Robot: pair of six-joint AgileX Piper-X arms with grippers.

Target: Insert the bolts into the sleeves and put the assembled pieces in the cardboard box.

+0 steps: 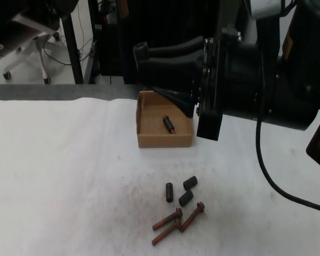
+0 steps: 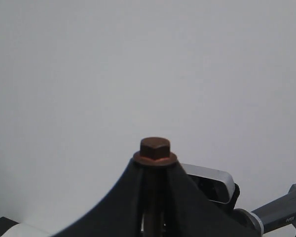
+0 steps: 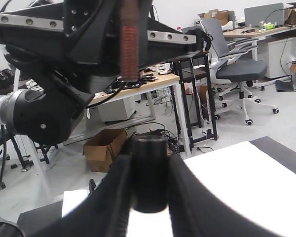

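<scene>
We are lining up for insertion. The left gripper's (image 2: pixel 155 170) fingers are closed on a bolt (image 2: pixel 155 149), and the right gripper's (image 3: pixel 149 165) fingers clamp a black sleeve (image 3: pixel 149 180). The threaded shank (image 3: pixel 129 42) faces the sleeve's mouth, not yet in, so next, we judge: align both axes, then push. The cardboard box (image 1: pixel 165 141), upper centre of the high view, holds one assembled piece (image 1: pixel 168 124). Three loose bolts (image 1: pixel 167 220) and three loose sleeves (image 1: pixel 169 192) lie lower centre on the table (image 1: pixel 69 176).

Assembled piece (image 1: pixel 168 124) in cardboard box (image 1: pixel 165 140). Loose sleeves (image 1: pixel 169 192) nearer the camera than the box, loose bolts (image 1: pixel 191 216) just before them. In the air, held bolt (image 3: pixel 129 39) hangs above held sleeve (image 3: pixel 149 170), not touching.
</scene>
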